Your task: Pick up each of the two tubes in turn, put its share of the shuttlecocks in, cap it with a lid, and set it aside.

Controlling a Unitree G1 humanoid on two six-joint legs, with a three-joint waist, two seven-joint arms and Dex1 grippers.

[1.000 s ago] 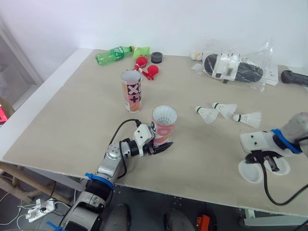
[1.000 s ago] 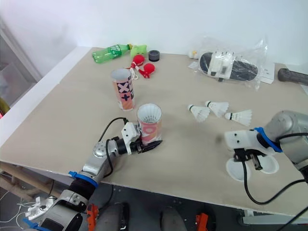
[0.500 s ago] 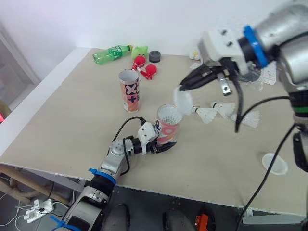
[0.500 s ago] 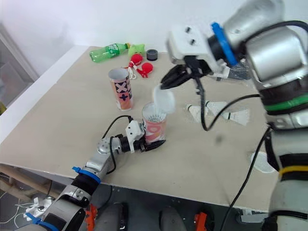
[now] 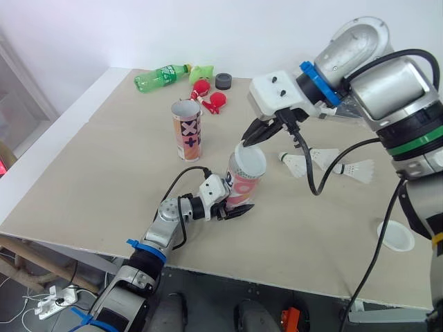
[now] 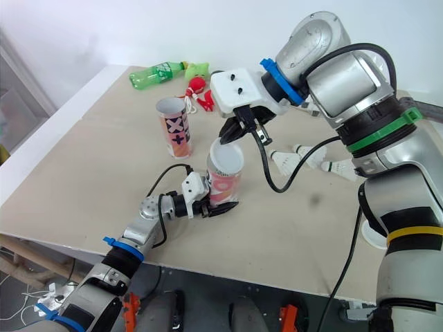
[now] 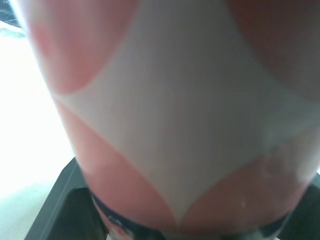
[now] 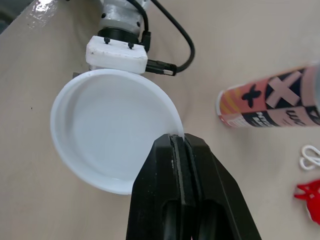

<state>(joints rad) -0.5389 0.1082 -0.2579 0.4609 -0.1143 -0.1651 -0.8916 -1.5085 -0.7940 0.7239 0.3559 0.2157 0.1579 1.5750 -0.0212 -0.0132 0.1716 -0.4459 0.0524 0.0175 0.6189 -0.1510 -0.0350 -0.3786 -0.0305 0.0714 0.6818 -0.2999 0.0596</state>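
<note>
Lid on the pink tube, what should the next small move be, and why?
Probably press the lid down level onto the pink tube. The right fingers pinch its rim over the tube's mouth, the left fingers hold the tube's base, and the lid seems not fully seated.

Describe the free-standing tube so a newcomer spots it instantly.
On the beige table, look just in front of the green bottle lying near the far edge. The tube standing alone there is open-topped and printed with black X and plus marks; the nearer pink tube sits in the left gripper, with the right gripper holding a white lid at its top.
</note>
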